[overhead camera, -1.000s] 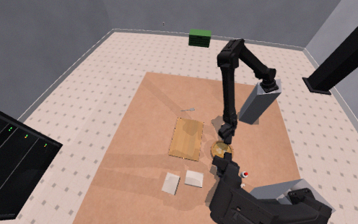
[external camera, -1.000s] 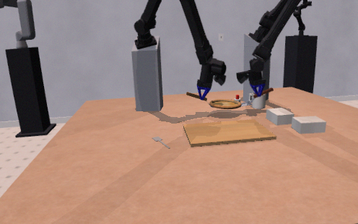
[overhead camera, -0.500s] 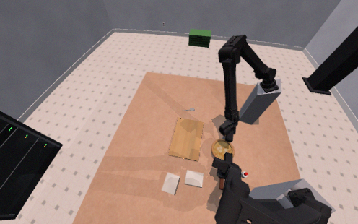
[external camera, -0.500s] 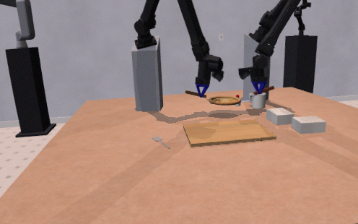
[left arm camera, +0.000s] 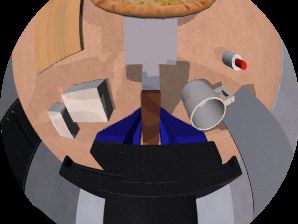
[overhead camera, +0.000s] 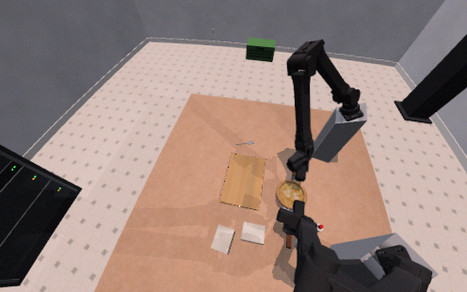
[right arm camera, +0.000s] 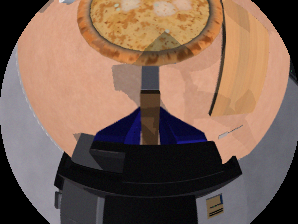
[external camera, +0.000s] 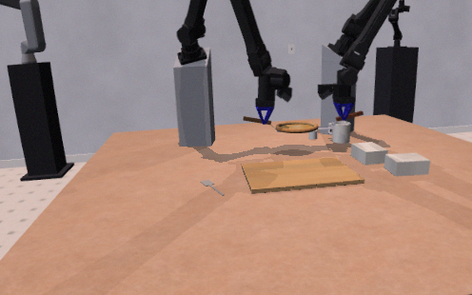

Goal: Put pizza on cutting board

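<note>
The pizza (overhead camera: 291,193) (external camera: 296,127) rests on two turner blades and hangs a little above the table, just off the far long edge of the wooden cutting board (overhead camera: 243,180) (external camera: 301,173). My left gripper (external camera: 344,110) (overhead camera: 294,212) is shut on a brown-handled turner (left arm camera: 152,116); its grey blade reaches under the pizza's rim. My right gripper (external camera: 265,114) (overhead camera: 298,174) is shut on the other turner (right arm camera: 150,116); its blade lies under the pizza (right arm camera: 149,12). The board also shows in the left wrist view (left arm camera: 60,26) and in the right wrist view (right arm camera: 240,63).
A grey mug (external camera: 340,131) (left arm camera: 202,104) stands close to the left gripper. Two white blocks (external camera: 368,152) (external camera: 406,164) lie near the board's end. A small metal utensil (external camera: 212,186) lies off the other end. A red-capped item (overhead camera: 321,227) and grey pedestals (external camera: 194,97) (overhead camera: 339,134) stand nearby.
</note>
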